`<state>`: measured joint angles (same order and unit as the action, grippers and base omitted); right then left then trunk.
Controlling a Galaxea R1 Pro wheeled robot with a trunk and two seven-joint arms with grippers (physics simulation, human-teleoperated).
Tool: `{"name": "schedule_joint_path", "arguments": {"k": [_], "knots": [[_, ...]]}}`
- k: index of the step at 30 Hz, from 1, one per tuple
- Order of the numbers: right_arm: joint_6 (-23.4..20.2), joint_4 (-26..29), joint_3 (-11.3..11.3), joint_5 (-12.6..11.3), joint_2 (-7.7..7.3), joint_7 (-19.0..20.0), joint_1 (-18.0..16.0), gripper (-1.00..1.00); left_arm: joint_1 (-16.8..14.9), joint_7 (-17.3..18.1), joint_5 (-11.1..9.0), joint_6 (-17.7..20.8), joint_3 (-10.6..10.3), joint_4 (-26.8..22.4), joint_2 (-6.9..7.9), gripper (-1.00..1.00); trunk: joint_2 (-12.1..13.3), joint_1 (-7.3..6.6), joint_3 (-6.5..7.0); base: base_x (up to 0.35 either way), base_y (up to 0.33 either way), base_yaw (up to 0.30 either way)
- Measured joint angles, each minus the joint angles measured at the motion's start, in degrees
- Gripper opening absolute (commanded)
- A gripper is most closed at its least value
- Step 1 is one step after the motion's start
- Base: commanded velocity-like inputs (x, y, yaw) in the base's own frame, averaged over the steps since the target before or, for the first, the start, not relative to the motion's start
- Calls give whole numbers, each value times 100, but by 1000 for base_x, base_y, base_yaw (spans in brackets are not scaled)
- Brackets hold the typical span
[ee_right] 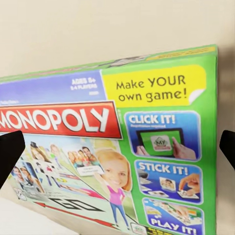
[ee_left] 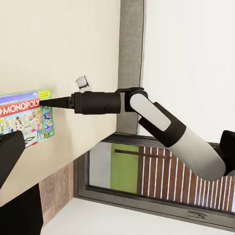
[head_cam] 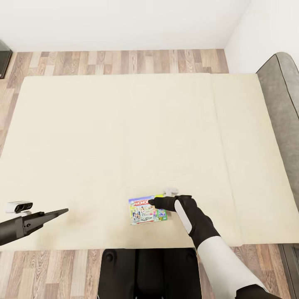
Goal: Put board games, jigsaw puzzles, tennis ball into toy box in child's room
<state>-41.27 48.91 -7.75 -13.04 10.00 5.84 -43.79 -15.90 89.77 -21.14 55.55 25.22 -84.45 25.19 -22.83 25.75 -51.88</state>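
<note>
A Monopoly board game box, green and blue with a red logo, lies flat on the cream bed near its front edge. My right gripper hovers just over the box's far right part, open. In the right wrist view the box lies between the two dark fingertips, which stand wide apart at the picture's edges. My left gripper hangs open over the bed's front left, well away from the box. The left wrist view shows the box with the right gripper pointing at it.
Wooden floor surrounds the bed. A grey upholstered headboard runs along the bed's right side, with white walls behind. A dark piece of furniture stands at the far left. My black base presses against the bed's front edge.
</note>
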Motion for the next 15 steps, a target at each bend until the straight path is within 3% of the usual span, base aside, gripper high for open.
{"name": "schedule_joint_path", "arguments": {"k": [15], "knots": [[-90,-151,1,-5,0,-3,2,100,0,0,0,0,0,2,-3,100,0,0,0,0,0,0]]}}
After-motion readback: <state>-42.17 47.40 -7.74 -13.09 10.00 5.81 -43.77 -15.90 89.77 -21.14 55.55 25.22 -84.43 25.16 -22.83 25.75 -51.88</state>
